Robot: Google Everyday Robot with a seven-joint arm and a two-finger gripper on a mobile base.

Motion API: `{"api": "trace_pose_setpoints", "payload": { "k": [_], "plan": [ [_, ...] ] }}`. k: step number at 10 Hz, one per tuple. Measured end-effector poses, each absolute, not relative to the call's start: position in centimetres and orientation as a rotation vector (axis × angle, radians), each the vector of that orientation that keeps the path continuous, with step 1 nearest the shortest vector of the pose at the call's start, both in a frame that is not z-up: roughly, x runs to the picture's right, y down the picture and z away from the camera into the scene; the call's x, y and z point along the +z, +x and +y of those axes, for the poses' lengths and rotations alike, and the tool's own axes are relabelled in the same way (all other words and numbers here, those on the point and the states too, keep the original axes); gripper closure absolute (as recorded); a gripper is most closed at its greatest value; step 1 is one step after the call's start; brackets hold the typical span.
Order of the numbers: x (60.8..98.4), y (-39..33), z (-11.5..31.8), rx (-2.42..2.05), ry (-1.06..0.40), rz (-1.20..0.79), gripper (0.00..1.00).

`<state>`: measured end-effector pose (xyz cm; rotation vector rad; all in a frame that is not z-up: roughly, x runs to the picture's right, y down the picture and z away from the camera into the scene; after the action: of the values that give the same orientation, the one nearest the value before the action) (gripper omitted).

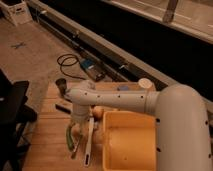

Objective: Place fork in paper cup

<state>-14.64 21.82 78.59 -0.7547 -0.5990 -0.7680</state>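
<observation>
My gripper [75, 128] hangs down from the white arm over the left part of the wooden table [45, 145]. Just below it lie a green vegetable [68, 138] and a slim pale fork [76, 148], side by side. The gripper's tip is right at the upper ends of both. The white paper cup [146, 83] stands upright at the table's far edge, to the right behind the arm. Nothing shows inside the cup from here.
A long white-handled utensil [89, 144] lies right of the fork. A yellow bin [128, 142] fills the near right. A small dark cup [62, 85] stands at the far left corner, and a black item [62, 107] lies left of the arm. A roundish orange thing [98, 111] sits beside the bin.
</observation>
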Motion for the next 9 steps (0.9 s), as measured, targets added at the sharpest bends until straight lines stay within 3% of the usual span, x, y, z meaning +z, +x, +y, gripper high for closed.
{"api": "trace_pose_setpoints", "payload": {
  "k": [7,9],
  "plan": [
    [81.7,-14.0,22.9,-0.783,-0.753,-0.591,0.35],
    [82.4,-13.4,23.2,-0.781,-0.754,-0.584,0.40]
  ]
}}
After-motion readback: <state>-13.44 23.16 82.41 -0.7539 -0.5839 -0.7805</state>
